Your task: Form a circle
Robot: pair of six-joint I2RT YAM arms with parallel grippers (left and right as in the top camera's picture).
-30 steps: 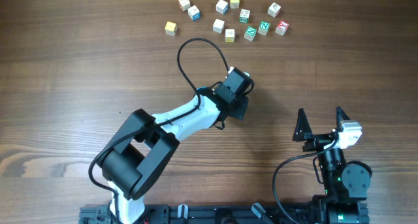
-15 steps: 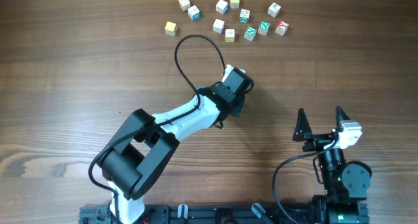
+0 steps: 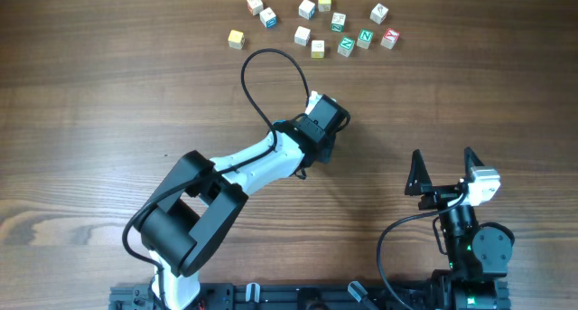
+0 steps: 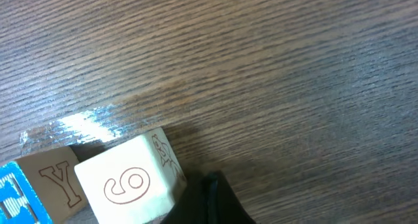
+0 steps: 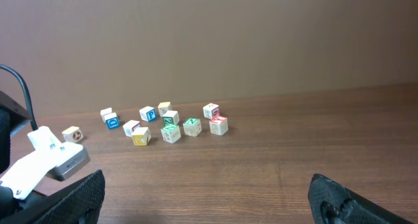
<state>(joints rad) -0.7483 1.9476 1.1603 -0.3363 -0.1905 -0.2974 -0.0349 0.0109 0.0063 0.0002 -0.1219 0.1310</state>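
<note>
While the left hand [image 4: 210, 201] is pinched shut, its dark tip sits just beside a cream cube marked 6 [image 4: 127, 185]. On that cube's far side from the hand a Y cube [image 4: 55, 178] touches it. That corner is all I can see of the circle [image 4: 16, 194], because from above the hand hides it. It looks like a nudging step. Push low and square on the face, slowly, so the cube slides in without twisting its neighbours. The right hand [image 3: 442, 158] gapes wide, well apart. The loose cubes [image 3: 316, 25] lie far beyond the left hand.
</note>
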